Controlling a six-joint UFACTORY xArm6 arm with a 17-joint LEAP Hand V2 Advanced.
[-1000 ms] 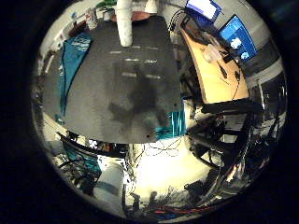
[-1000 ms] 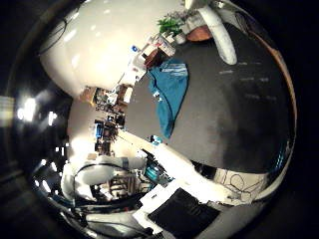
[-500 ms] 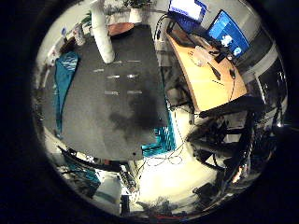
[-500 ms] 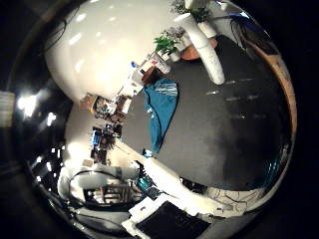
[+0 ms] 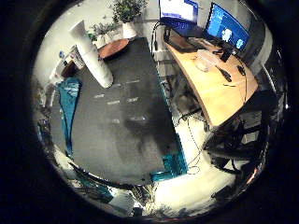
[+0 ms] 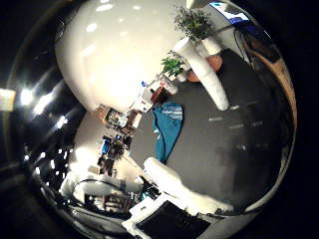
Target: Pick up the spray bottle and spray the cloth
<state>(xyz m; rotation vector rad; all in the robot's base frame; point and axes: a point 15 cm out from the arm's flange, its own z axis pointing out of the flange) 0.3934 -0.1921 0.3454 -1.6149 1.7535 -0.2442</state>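
A tall white spray bottle (image 5: pixel 93 58) stands upright on the dark table (image 5: pixel 135 149), near its far end. The teal cloth (image 5: pixel 67 105) lies spread along one table edge, a good way from the bottle, with bare tabletop between them. The bottle (image 6: pixel 209 77) and the cloth (image 6: pixel 167 132) also show in the thumb side view. My hand (image 6: pixel 187 199) shows only as white and black body parts at the view's rim, and it is high above the table. It touches neither thing. Its dark shadow (image 5: pixel 142 123) falls on the tabletop.
A round brown plate (image 5: pixel 114 46) and potted plants (image 5: pixel 126 11) sit past the bottle at the table's far end. A wooden desk (image 5: pixel 215 93) with monitors runs along one side. A teal edge shows at the table's near corner. White tape marks (image 5: pixel 122 100) dot the tabletop.
The whole picture has swung round and the bottle looks somewhat larger, so the camera has moved with my hand. Bottle and cloth stay where they were.
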